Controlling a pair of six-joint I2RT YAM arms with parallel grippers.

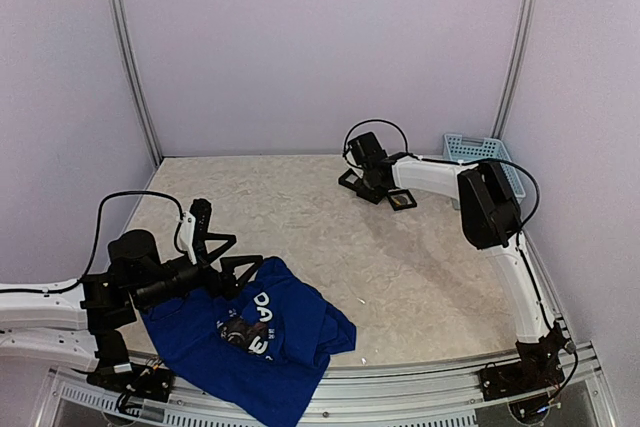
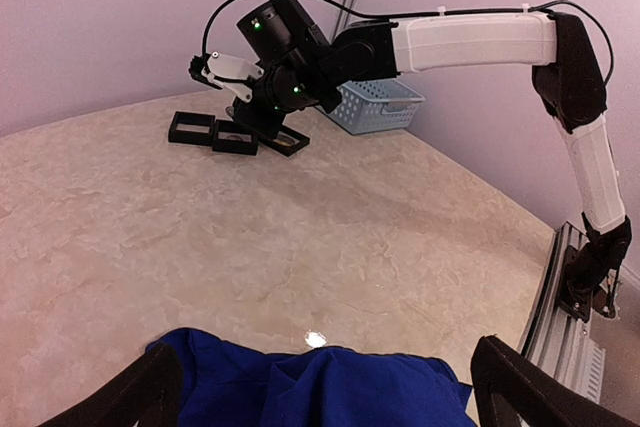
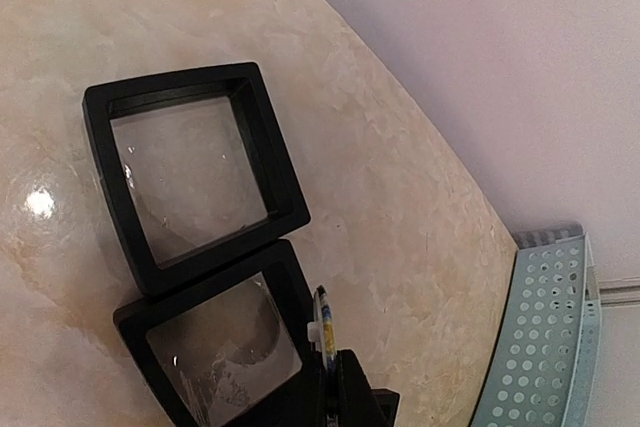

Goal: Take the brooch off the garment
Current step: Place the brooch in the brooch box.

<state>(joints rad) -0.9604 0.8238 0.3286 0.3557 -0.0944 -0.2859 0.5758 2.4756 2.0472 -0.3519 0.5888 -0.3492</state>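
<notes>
The royal-blue T-shirt (image 1: 250, 337) lies crumpled at the table's near left, its white lettering and small dark graphic facing up. Its edge fills the bottom of the left wrist view (image 2: 320, 392). My left gripper (image 1: 228, 255) is open and empty, its jaws spread wide high above the shirt. My right gripper (image 1: 370, 185) is at the far side of the table, over the black square frames (image 3: 190, 172). It is shut on the brooch (image 3: 322, 327), a thin disc seen edge-on with a blue and yellow rim, held beside the nearer frame (image 3: 215, 347).
Three black square frames (image 1: 402, 200) lie in a row near the back wall, also seen in the left wrist view (image 2: 235, 137). A light-blue perforated basket (image 1: 480, 157) stands at the back right corner. Lilac walls close in the table.
</notes>
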